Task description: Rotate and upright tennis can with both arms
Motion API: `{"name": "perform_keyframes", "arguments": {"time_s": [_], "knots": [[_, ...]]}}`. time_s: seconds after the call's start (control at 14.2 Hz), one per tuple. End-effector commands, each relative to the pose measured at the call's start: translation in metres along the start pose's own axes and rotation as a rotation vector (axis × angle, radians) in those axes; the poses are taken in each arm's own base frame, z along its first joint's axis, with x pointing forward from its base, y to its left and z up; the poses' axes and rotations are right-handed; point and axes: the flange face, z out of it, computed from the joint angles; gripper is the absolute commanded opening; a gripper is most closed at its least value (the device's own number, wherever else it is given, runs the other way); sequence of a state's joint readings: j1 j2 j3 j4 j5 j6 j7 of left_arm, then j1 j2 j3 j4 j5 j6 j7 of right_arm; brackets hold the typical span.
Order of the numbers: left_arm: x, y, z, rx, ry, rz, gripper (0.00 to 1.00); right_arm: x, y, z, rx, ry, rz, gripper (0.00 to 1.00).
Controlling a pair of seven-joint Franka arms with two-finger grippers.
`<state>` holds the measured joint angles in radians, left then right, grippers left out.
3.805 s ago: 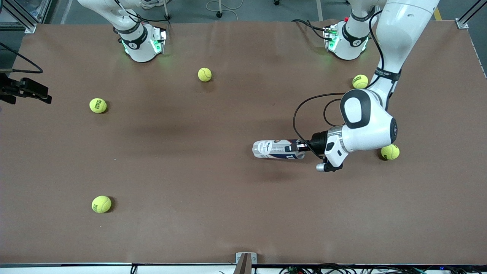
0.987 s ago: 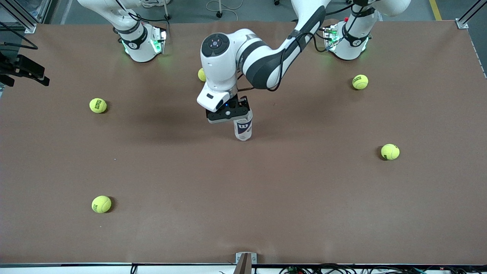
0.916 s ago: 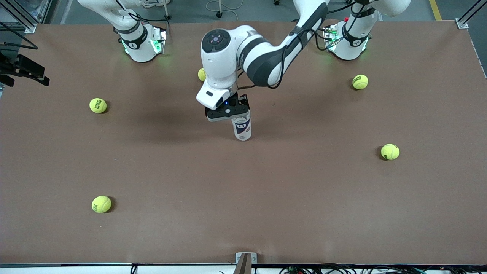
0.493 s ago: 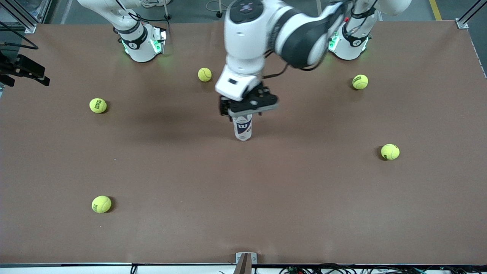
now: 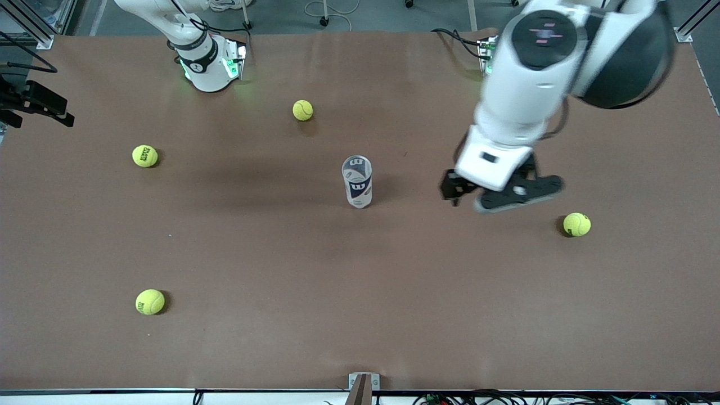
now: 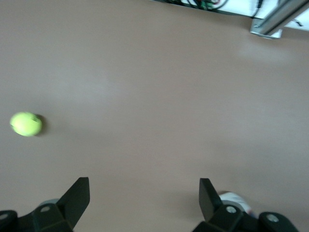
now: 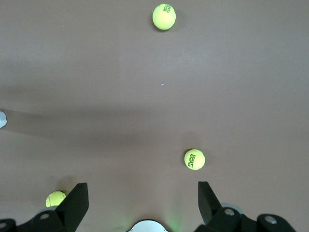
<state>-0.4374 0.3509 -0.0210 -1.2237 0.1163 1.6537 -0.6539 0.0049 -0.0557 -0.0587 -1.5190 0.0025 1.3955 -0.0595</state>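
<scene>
The tennis can (image 5: 357, 181) stands upright near the middle of the brown table (image 5: 281, 253), open end up, with its white and navy "W" label showing. Nothing touches it. My left gripper (image 5: 500, 194) is open and empty in the air, over the table between the can and a tennis ball (image 5: 576, 224). In the left wrist view its open fingers (image 6: 79, 193) frame bare table. My right gripper (image 7: 140, 198) is open and empty, high above the table near its own base (image 5: 208, 64). It shows at the left edge of the front view, and that arm waits.
Yellow-green tennis balls lie scattered on the table: one (image 5: 302, 110) farther from the camera than the can, and two (image 5: 145, 156) (image 5: 149, 301) toward the right arm's end. My black right gripper shows at that end's edge.
The can lay on its side in my left gripper, then was stood upright. My left gripper has let go, risen and swung toward the left arm's end.
</scene>
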Motion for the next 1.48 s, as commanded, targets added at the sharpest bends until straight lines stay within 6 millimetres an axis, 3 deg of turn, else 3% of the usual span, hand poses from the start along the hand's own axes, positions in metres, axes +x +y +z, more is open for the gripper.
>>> {"name": "perform_keyframes", "arguments": {"time_s": [0.0,0.28,0.63,0.78,0.92,1.41], "knots": [[0.009,-0.079,-0.028,-0.003,-0.045,0.074,1.00,-0.009,-0.002,-0.001,0.000,0.003,0.006,1.00],[0.020,-0.178,-0.060,-0.017,-0.105,0.153,1.00,-0.009,-0.002,-0.001,0.000,0.003,0.004,1.00],[0.025,-0.259,-0.090,-0.076,-0.080,0.159,1.00,-0.009,-0.002,-0.002,0.000,0.005,0.004,1.00],[0.024,-0.283,-0.098,-0.093,-0.082,0.184,1.00,-0.009,-0.002,-0.002,0.000,0.005,0.004,1.00],[0.023,-0.289,-0.099,-0.079,-0.082,0.244,1.00,-0.009,-0.002,-0.002,0.000,0.005,0.004,1.00],[0.017,-0.268,-0.094,-0.071,-0.129,0.224,1.00,-0.009,-0.001,-0.002,0.001,0.005,0.007,1.00]]}}
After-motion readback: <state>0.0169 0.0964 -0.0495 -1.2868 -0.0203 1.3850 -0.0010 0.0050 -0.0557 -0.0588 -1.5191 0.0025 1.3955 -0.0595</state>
